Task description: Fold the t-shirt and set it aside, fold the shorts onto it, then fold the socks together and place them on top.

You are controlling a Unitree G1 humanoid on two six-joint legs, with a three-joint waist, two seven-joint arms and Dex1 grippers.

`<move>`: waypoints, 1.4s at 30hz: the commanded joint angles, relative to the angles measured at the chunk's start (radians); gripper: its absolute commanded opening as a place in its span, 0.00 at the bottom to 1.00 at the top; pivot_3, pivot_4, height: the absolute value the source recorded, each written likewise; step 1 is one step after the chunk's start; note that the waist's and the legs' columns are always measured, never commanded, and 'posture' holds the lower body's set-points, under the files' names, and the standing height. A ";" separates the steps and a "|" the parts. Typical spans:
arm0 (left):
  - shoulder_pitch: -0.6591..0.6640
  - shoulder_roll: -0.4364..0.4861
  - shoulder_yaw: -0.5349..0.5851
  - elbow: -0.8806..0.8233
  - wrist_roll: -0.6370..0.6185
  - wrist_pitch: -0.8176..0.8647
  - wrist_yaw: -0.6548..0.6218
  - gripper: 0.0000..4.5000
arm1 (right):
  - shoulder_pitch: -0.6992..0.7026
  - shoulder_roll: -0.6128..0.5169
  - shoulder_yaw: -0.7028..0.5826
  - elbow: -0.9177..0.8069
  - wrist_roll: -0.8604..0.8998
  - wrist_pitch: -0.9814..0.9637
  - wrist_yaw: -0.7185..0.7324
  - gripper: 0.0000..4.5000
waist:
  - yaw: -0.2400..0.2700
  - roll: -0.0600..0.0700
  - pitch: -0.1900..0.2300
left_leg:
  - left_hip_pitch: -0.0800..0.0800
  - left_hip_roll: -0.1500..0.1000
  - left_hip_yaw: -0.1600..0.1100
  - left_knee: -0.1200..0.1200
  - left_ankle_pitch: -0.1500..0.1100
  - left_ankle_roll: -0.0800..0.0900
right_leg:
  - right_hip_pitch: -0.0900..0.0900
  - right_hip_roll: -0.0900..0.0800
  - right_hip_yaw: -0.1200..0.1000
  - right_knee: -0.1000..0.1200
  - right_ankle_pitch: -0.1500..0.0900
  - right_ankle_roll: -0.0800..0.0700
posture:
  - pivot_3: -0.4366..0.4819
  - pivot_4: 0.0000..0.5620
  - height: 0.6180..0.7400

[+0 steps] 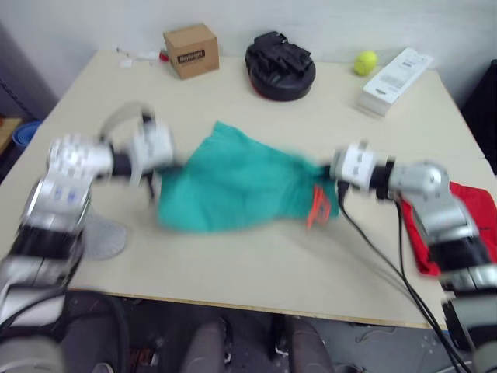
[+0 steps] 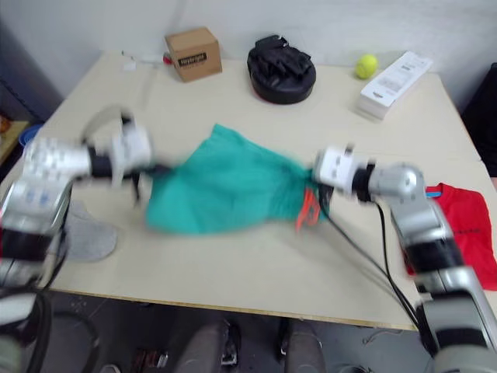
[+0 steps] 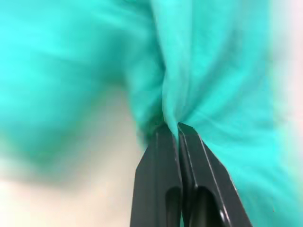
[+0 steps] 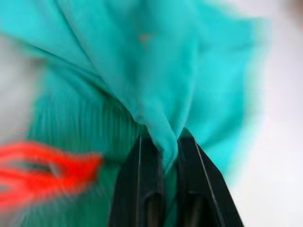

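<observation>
Both grippers, left (image 3: 177, 127) and right (image 4: 163, 139), pinch opposite ends of the shorts (image 1: 233, 186), stretched lengthwise between them, orange drawstring (image 1: 317, 206) end toward the right one.

We see a pale surface (image 1: 256, 272) carrying the shorts (image 1: 233, 186) mid-surface, the t-shirt (image 2: 462, 221) right, a sock (image 2: 85, 233) left; far: box (image 1: 190, 50), black pouch (image 1: 279, 62), ball (image 1: 365, 62), white carton (image 1: 396, 78).

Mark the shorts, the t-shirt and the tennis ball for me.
shorts (image 1: 233, 186), left eye view, middle of the fabric.
t-shirt (image 2: 464, 225), right eye view, flat front.
tennis ball (image 1: 365, 62), left eye view, centre.
</observation>
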State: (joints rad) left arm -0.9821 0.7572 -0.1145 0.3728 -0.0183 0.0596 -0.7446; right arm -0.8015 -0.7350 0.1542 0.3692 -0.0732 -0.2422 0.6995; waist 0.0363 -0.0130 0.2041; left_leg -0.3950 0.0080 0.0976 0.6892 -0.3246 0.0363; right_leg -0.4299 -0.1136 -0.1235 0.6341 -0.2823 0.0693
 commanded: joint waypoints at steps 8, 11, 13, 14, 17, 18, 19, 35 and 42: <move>-0.245 0.174 0.154 0.268 0.103 -0.516 0.311 0.00 | -0.104 -0.239 -0.133 0.157 -0.271 -0.521 -0.553 0.00 | -0.064 0.000 -0.004 | 0.002 -0.012 0.009 -0.017 -0.007 0.011 | -0.019 -0.016 -0.041 0.016 0.002 0.002 | 0.48 0.27 1.00; -0.077 0.209 0.177 0.129 -0.005 -0.421 0.159 0.00 | 0.016 -0.229 -0.087 0.106 -0.167 -0.549 -0.399 0.00 | -0.071 0.000 -0.004 | 0.006 -0.013 0.010 -0.024 -0.008 0.013 | -0.014 -0.017 -0.049 0.008 0.002 0.002 | 0.48 0.27 1.00; 0.068 0.239 0.187 -0.003 -0.076 -0.319 0.059 0.00 | 0.113 -0.217 -0.060 0.052 -0.087 -0.542 -0.309 0.00 | -0.073 0.001 -0.003 | 0.003 -0.014 0.011 -0.023 -0.008 0.014 | -0.014 -0.018 -0.051 0.003 0.002 0.002 | 0.48 0.27 1.00; 0.149 0.255 0.195 -0.074 -0.109 -0.280 0.018 0.00 | 0.166 -0.210 -0.049 0.022 -0.062 -0.515 -0.273 0.00 | -0.072 0.001 -0.002 | 0.001 -0.014 0.011 -0.022 -0.008 0.014 | -0.014 -0.018 -0.051 0.000 0.002 0.002 | 0.48 0.27 1.00; 0.441 0.330 0.210 -0.313 -0.212 -0.112 -0.137 0.00 | 0.326 -0.195 -0.002 -0.077 -0.021 -0.455 -0.172 0.00 | -0.070 0.002 -0.002 | -0.008 -0.011 0.010 -0.007 -0.008 0.014 | -0.013 -0.017 -0.047 -0.005 0.002 0.002 | 0.48 0.27 1.00; 0.548 0.362 0.218 -0.393 -0.241 -0.066 -0.189 0.00 | 0.375 -0.195 0.011 -0.112 -0.002 -0.433 -0.135 0.00 | -0.067 0.002 -0.002 | -0.007 -0.011 0.008 -0.004 -0.008 0.014 | -0.009 -0.017 -0.045 -0.005 0.002 0.002 | 0.48 0.27 1.00; 0.633 0.384 0.233 -0.457 -0.262 -0.037 -0.226 0.00 | 0.412 -0.197 0.017 -0.141 0.013 -0.410 -0.105 0.00 | -0.063 0.003 -0.001 | -0.006 -0.010 0.008 -0.003 -0.008 0.015 | -0.007 -0.017 -0.044 -0.007 0.002 0.003 | 0.48 0.27 1.00; 1.248 0.548 0.445 -0.772 -0.329 0.244 -0.560 0.00 | 0.817 -0.391 -0.014 -0.635 0.489 0.044 0.396 0.00 | -0.013 0.010 0.003 | 0.025 -0.006 0.000 -0.005 -0.008 0.012 | 0.026 -0.018 -0.039 -0.015 0.006 -0.002 | 0.48 0.27 1.00; 1.469 0.580 0.621 -0.860 -0.335 0.341 -0.804 0.00 | 0.889 -0.422 -0.056 -0.753 0.603 0.223 0.493 0.00 | -0.013 0.010 0.003 | 0.026 -0.006 0.001 -0.005 -0.010 0.011 | 0.026 -0.018 -0.039 -0.018 0.006 -0.002 | 0.48 0.27 1.00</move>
State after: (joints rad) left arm 0.4424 1.3090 0.4231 -0.5084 -0.4012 0.3623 -1.4684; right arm 0.0672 -1.1121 0.1869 -0.4011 0.5078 -0.0702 1.1675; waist 0.0238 -0.0028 0.2073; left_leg -0.3693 0.0026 0.0984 0.6842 -0.3345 0.0471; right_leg -0.4039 -0.1318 -0.1623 0.6166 -0.2768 0.0668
